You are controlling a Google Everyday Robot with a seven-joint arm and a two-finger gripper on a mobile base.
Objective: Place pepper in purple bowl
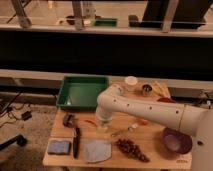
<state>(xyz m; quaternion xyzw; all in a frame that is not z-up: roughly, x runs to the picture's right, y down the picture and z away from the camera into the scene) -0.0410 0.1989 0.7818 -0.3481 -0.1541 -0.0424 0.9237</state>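
The pepper point(91, 122) is a slim orange-red chili lying on the wooden table, left of centre. The purple bowl point(176, 140) stands at the table's right front and nothing shows inside it. My white arm reaches in from the right across the table, bends near the green tray and points down. The gripper point(103, 125) hangs at its end just above the table, right beside the pepper on its right side. The arm leaves the gripper in view.
A green tray point(82, 92) sits at the back left. A black tool point(76, 142), blue sponge point(59, 147), grey cloth point(97, 150) and grapes point(131, 149) lie along the front. A white cup point(131, 82) and metal cup point(146, 90) stand behind the arm, and an orange fruit lies partly under it.
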